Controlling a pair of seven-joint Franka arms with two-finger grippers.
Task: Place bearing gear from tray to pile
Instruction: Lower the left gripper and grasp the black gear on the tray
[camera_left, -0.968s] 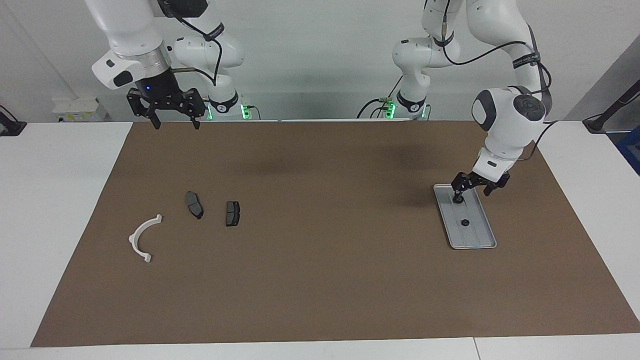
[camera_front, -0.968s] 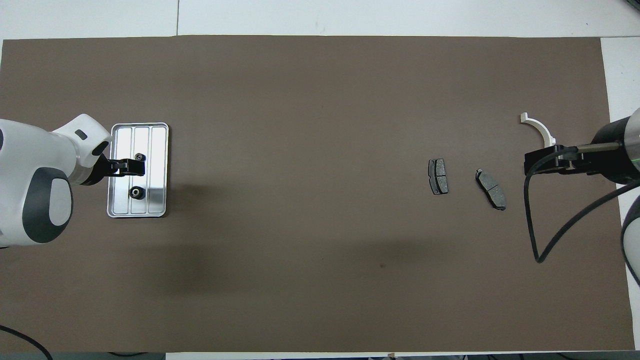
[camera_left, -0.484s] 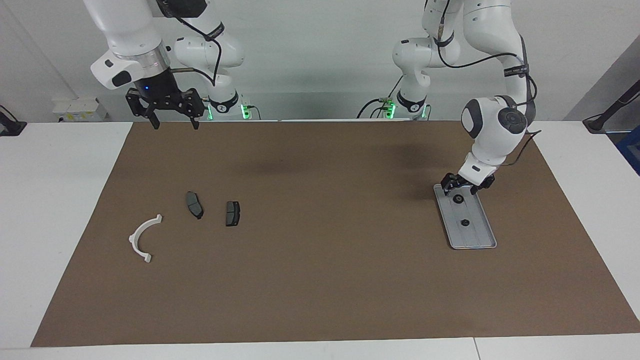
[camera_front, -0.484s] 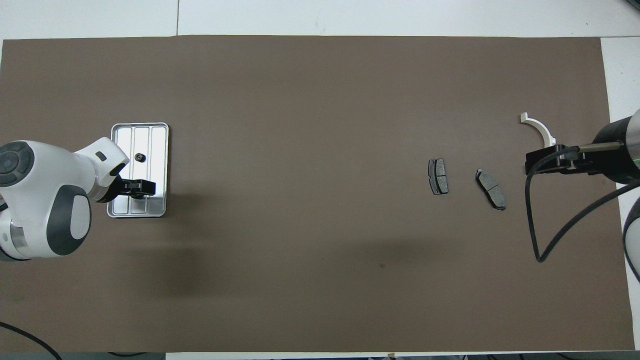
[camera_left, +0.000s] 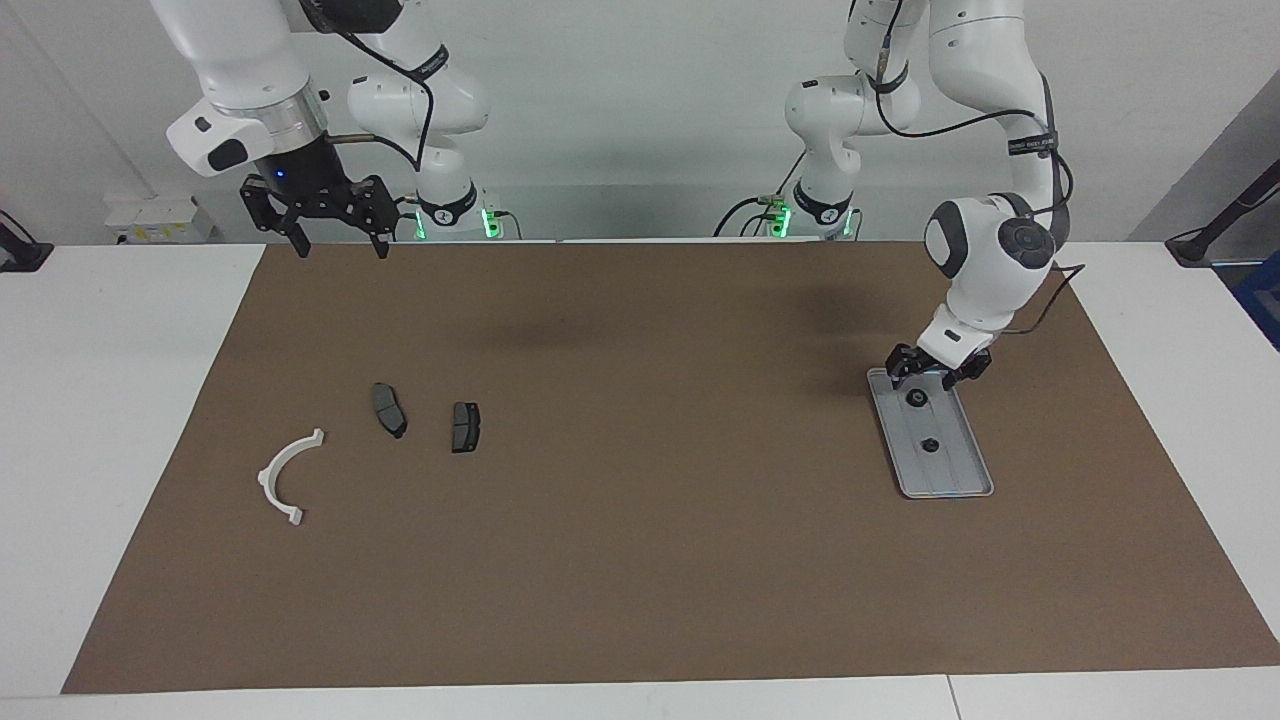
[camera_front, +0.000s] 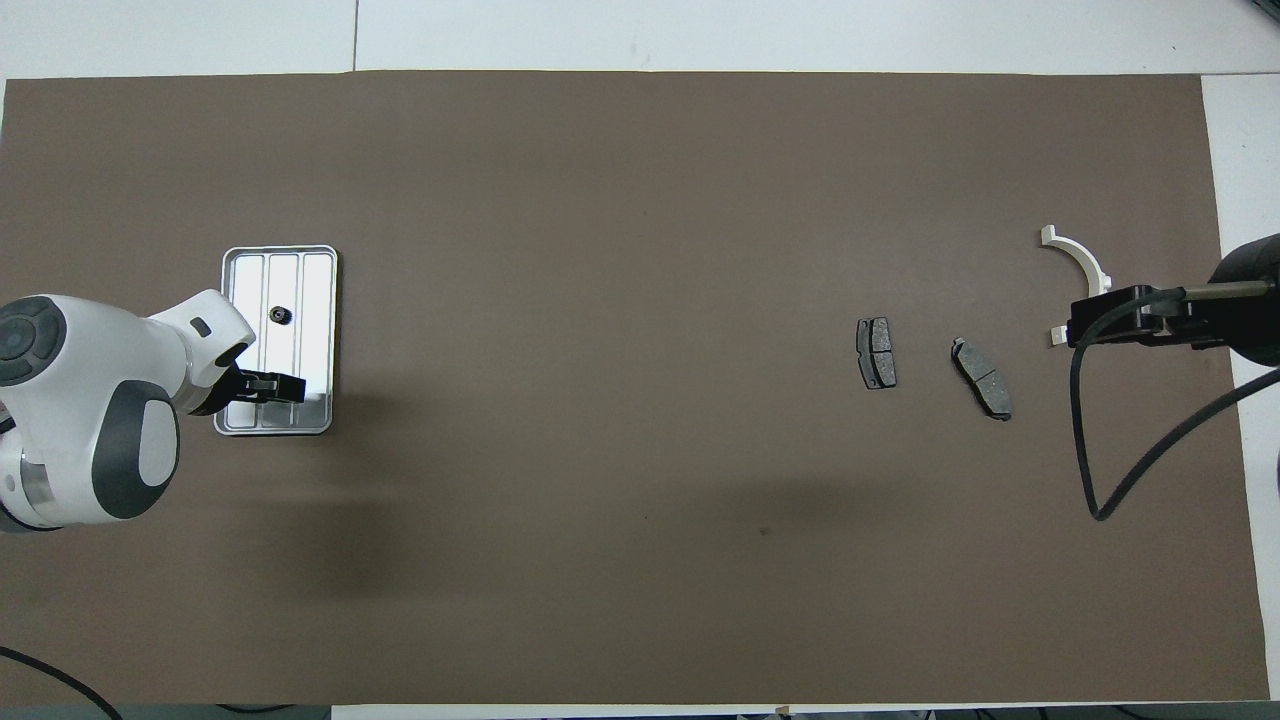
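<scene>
Facing view: left gripper (camera_left: 936, 377) hangs open and empty just above a bearing gear (camera_left: 915, 399) on the tray (camera_left: 955, 480); right gripper (camera_left: 337, 243) waits open, empty.

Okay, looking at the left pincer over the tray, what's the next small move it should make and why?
Probably lower the left pincer onto the bearing gear just below it and close. It hangs over the tray's end nearer the robots with nothing held, and both gears, this one and the second gear, lie on the tray. The right pincer waits, raised, toward the right arm's end of the table.
</scene>
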